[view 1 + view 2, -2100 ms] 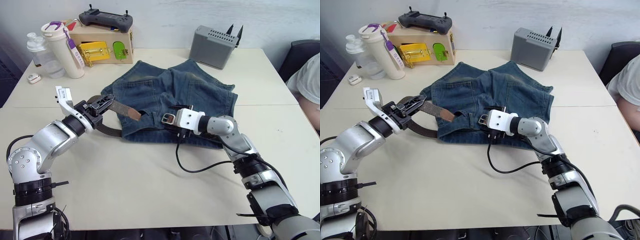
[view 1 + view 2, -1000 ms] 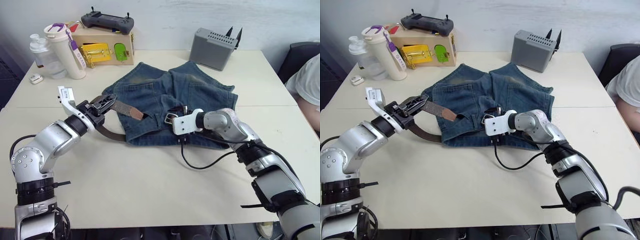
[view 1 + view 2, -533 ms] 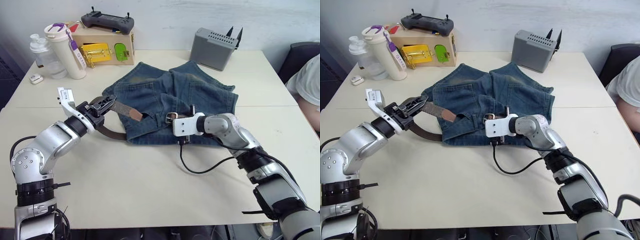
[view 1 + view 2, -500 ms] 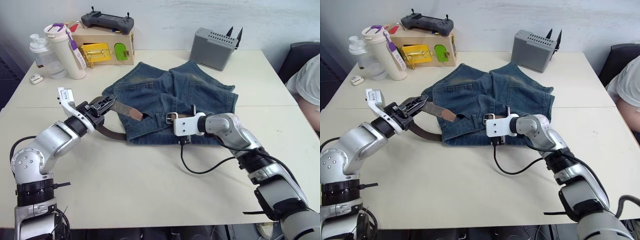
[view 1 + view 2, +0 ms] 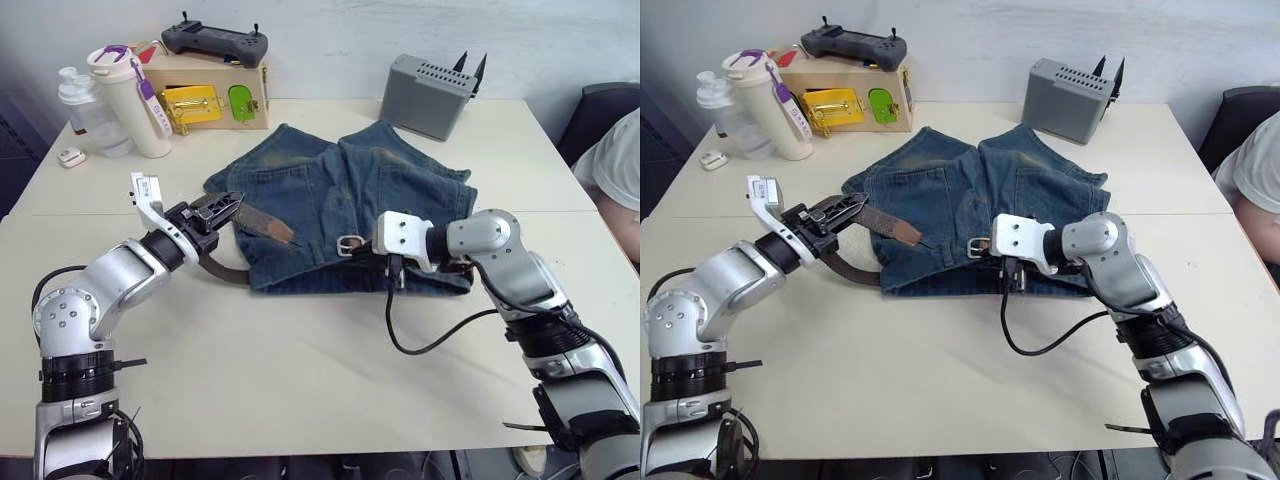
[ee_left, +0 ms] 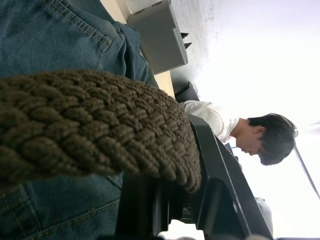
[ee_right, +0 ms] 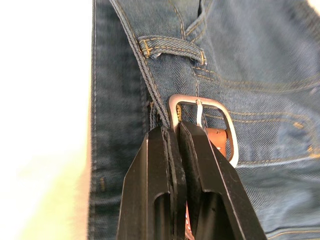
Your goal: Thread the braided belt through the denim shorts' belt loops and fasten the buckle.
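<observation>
While its two black fingers press together on the small silver metal buckle (image 7: 202, 127), the right claw (image 7: 176, 131) rests at the waistband of the faded blue denim shorts (image 5: 350, 200), just below a belt loop (image 7: 170, 49). The left claw (image 5: 222, 210) clamps the dark-brown braided belt (image 5: 262, 222) near its tan tip, over the shorts' left edge on the pale tabletop (image 5: 300, 370).

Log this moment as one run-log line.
left gripper: shut on braided belt | right gripper: shut on buckle | denim shorts: flat on table | buckle: unfastened
</observation>
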